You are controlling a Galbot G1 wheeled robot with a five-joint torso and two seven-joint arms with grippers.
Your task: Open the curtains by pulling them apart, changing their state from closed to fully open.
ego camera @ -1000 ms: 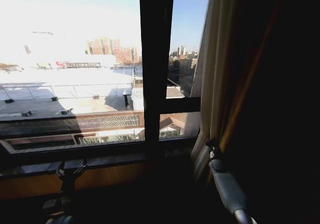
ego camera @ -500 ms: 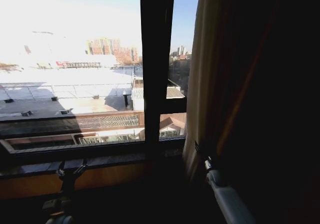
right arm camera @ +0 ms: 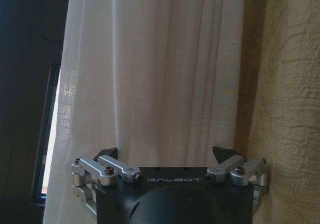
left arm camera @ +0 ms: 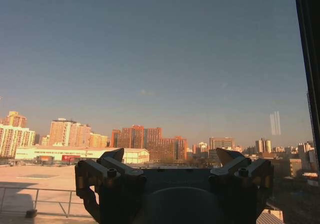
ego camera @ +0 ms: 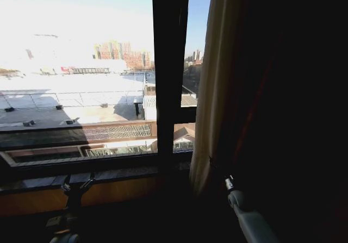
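The sheer cream curtain [ego camera: 209, 91] hangs bunched in pleats on the right side of the window, its edge overlapping the narrow right pane. In the right wrist view the same curtain [right arm camera: 160, 73] hangs just ahead of my right gripper [right arm camera: 165, 153]. That gripper is open, with its fingers spread wide and nothing between them. Seen from the head, the right gripper [ego camera: 220, 172] sits low beside the curtain's lower part. My left gripper [ego camera: 76, 184] stays low at the left under the sill. It is open [left arm camera: 170, 156] and faces the glass.
A heavy drape [right arm camera: 285, 108] hangs right beside the sheer panel and looks dark at the right [ego camera: 293, 118]. A thick dark window post [ego camera: 169, 74] divides the panes. A dark sill [ego camera: 81, 169] runs below the glass, with city rooftops outside.
The sheer curtain's edge has swung left and covers more of the right pane. My right gripper has dropped lower and drawn back. The left arm has not moved.
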